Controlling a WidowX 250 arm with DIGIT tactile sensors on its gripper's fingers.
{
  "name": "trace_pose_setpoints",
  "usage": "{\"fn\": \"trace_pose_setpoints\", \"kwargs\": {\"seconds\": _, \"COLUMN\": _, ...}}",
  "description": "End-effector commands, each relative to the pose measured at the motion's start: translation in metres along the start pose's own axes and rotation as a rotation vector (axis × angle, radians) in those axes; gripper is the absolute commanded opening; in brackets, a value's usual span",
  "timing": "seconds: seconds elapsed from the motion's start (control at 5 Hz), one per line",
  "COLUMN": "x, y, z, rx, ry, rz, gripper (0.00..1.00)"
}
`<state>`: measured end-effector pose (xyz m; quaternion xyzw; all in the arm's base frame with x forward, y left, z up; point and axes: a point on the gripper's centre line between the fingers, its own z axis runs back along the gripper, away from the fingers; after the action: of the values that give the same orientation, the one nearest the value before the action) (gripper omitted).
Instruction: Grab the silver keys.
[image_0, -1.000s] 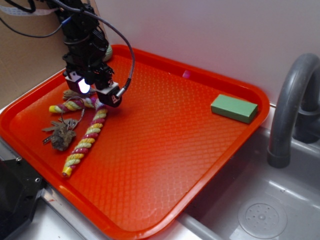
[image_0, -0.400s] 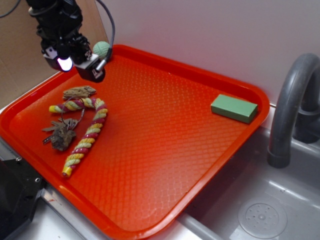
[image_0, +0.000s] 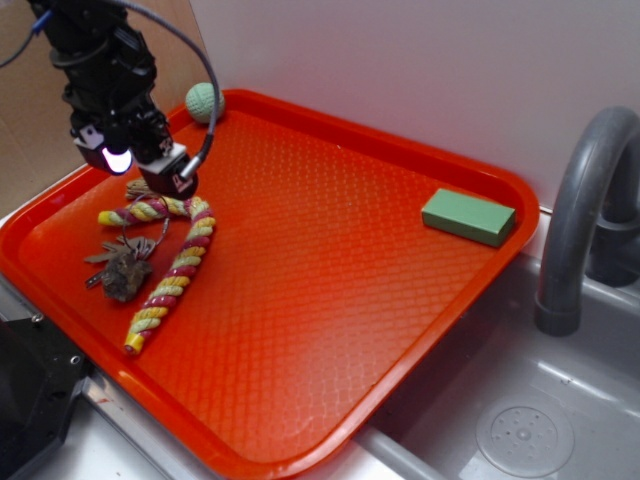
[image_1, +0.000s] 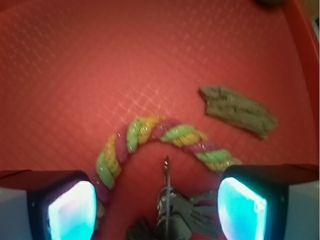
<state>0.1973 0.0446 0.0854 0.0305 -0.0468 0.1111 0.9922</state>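
Wrist view puts the bunch of shiny grey-silver metal keys (image_1: 176, 216) at the bottom of the picture, squarely between the two lit pads (image_1: 242, 214) of the black gripper (image_1: 157, 210), whose jaws stand released and wide apart with nothing held. The bunch's thin wire ring points straight up the picture, and its keys fan out to the right. Its lower end is cut off, and a dark lump beside it is too blurred to name.

Exterior view shows the keys (image_0: 128, 247) near the left edge of the orange plastic tray (image_0: 330, 230), touching a brown rough rock chunk (image_0: 126, 275), inside the bend of a twisted multicoloured rope (image_0: 180, 262). A flat brown bark piece (image_1: 239, 111) lies beyond the rope.
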Motion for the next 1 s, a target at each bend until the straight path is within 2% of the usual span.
{"fn": "trace_pose_setpoints", "kwargs": {"seconds": 0.0, "x": 0.0, "y": 0.002, "z": -0.013, "rx": 0.019, "ry": -0.007, "rz": -0.041, "gripper": 1.0}}
{"fn": "trace_pose_setpoints", "kwargs": {"seconds": 0.6, "x": -0.009, "y": 0.017, "z": -0.027, "rx": 0.043, "ry": 0.032, "rz": -0.033, "gripper": 1.0}}
{"fn": "trace_pose_setpoints", "kwargs": {"seconds": 0.8, "x": -0.013, "y": 0.019, "z": -0.032, "rx": 0.046, "ry": 0.017, "rz": -0.033, "gripper": 0.0}}
